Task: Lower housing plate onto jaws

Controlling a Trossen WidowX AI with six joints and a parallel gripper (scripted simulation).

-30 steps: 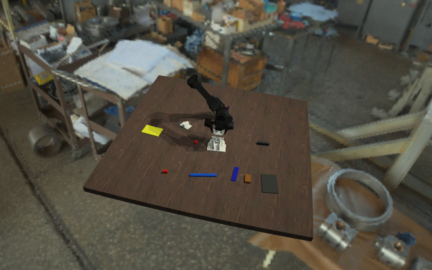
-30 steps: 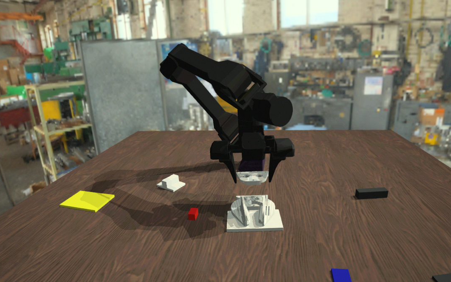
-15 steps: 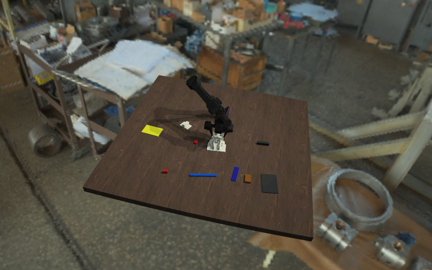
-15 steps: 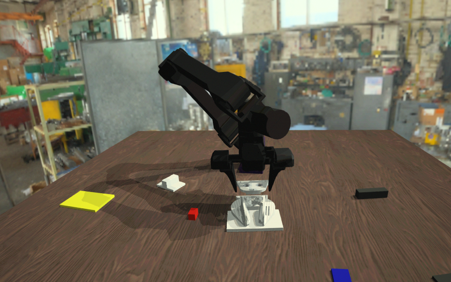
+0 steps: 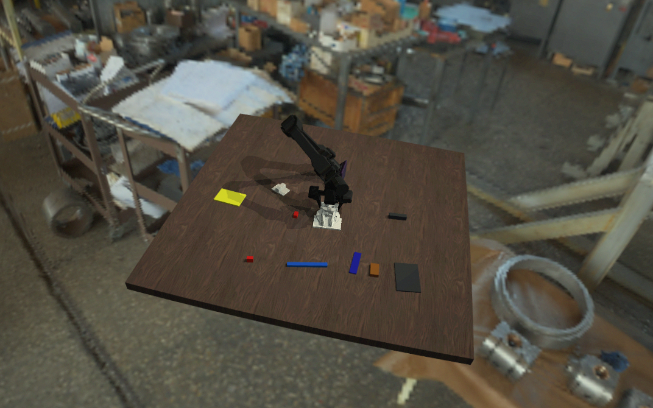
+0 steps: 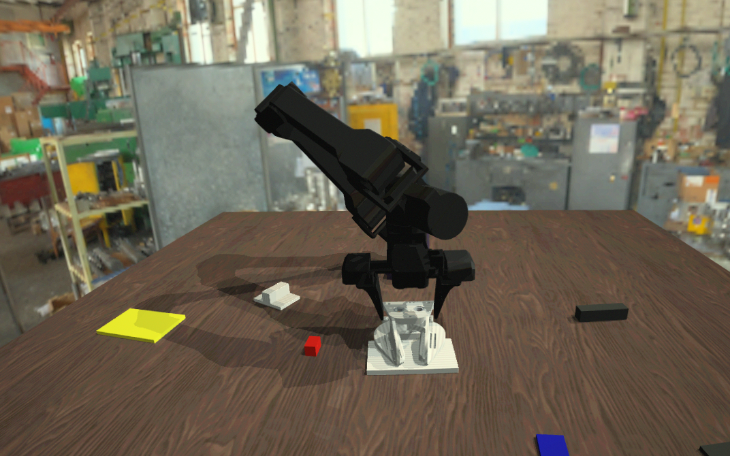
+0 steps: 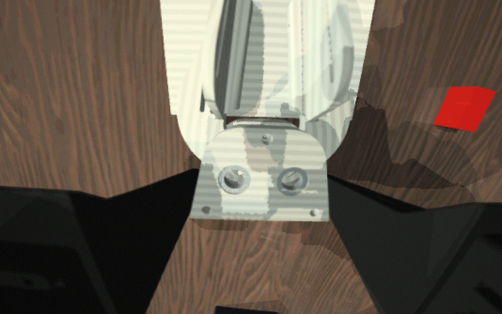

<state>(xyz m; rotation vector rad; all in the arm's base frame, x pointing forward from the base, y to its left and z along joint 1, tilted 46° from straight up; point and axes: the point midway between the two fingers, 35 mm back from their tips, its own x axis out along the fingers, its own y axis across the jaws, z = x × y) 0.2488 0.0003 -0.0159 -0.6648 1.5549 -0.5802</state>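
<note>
The pale housing plate (image 6: pixel 407 305) (image 7: pixel 259 199) is held by its sides between the fingertips of my black gripper (image 5: pixel 329 203) (image 6: pixel 408 314) (image 7: pixel 262 188), which is shut on it. The plate looks roughly level, close over the back end of the white base (image 5: pixel 319 225) (image 6: pixel 383 365) (image 7: pixel 180 28). The two upright jaws, left (image 6: pixel 395 346) (image 7: pixel 239 56) and right (image 6: pixel 427 343) (image 7: pixel 341 70) in these views, stand on the base. Pale surfaces show inside the plate's two round holes in the wrist view. Whether the plate touches the stubs cannot be told.
A red block (image 5: pixel 295 214) (image 6: pixel 312 346) (image 7: pixel 464 108) lies beside the base. A white stepped piece (image 5: pixel 280 189) (image 6: pixel 277 295) and yellow plate (image 5: pixel 229 196) (image 6: pixel 141 325) lie left, a black bar (image 5: pixel 398 216) (image 6: pixel 601 312) right. Several blocks and a dark plate (image 5: pixel 407 277) lie in front.
</note>
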